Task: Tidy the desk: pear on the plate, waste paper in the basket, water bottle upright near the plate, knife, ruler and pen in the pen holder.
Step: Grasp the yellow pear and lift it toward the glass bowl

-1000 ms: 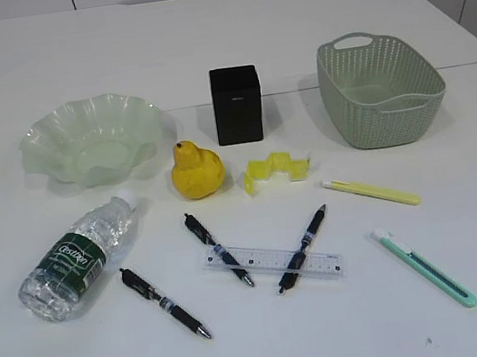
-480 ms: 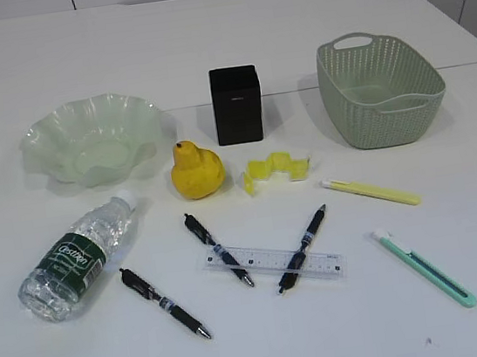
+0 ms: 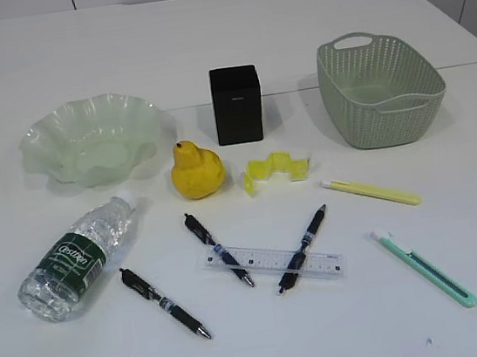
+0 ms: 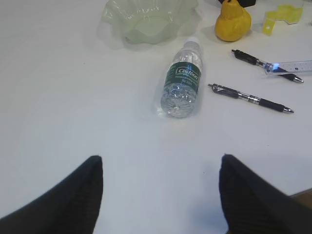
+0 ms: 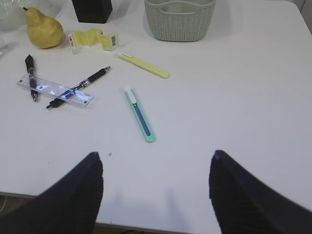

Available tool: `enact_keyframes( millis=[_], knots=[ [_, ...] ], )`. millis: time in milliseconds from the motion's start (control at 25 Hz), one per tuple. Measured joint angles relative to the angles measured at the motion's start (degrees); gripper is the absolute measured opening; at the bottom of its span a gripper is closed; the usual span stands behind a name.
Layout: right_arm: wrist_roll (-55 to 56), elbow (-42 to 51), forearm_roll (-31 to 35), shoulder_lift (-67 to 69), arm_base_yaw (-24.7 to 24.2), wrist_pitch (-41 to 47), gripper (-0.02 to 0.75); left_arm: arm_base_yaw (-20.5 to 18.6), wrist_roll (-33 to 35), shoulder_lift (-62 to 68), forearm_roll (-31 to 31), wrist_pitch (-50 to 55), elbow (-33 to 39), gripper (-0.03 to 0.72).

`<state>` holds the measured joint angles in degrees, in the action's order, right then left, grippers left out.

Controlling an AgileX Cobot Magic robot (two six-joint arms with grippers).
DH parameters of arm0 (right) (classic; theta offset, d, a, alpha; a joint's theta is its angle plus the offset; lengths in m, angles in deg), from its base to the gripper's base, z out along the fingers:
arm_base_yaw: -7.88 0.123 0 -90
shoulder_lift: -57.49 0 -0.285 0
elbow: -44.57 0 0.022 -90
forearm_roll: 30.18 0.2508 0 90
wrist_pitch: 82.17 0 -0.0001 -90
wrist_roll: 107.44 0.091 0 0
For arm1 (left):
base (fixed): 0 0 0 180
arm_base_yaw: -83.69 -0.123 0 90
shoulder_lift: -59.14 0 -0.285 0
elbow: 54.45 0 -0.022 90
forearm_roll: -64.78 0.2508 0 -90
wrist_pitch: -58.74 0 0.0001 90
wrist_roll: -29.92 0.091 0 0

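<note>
Both claws spread, empty — left gripper (image 4: 161, 195) hung over near desk (image 3: 219, 31) edge facing toppled water bottle (image 4: 182, 84); right gripper (image 5: 156, 192) faced teal knife (image 5: 140, 115) — nothing tidied yet.

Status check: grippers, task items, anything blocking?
Left gripper and right gripper open, empty. Pear off plate, water bottle lying down. Two pens cross ruler.

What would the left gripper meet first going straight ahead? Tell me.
Probably the water bottle, lying on its side straight ahead of the open left gripper. Only bare desk shows between them, though depth is hard to judge.
</note>
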<state>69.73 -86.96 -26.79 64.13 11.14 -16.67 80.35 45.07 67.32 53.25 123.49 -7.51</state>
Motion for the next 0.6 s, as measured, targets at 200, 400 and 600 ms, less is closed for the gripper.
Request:
enact_keyframes(
  millis=[200, 400, 600],
  knots=[
    [0.00, -0.60, 0.00, 0.00, 0.00, 0.00, 0.508, 0.00, 0.00, 0.00, 0.00, -0.09, 0.00, 0.527],
    [0.00, -1.52, 0.00, 2.23, 0.00, 0.00, 0.508, 0.00, 0.00, 0.47, 0.00, -0.32, 0.00, 0.527],
    [0.00, -2.47, 0.00, 9.46, 0.00, 0.13, 0.508, 0.00, 0.00, 4.75, -0.11, -1.55, -0.14, 0.527]
  ],
)
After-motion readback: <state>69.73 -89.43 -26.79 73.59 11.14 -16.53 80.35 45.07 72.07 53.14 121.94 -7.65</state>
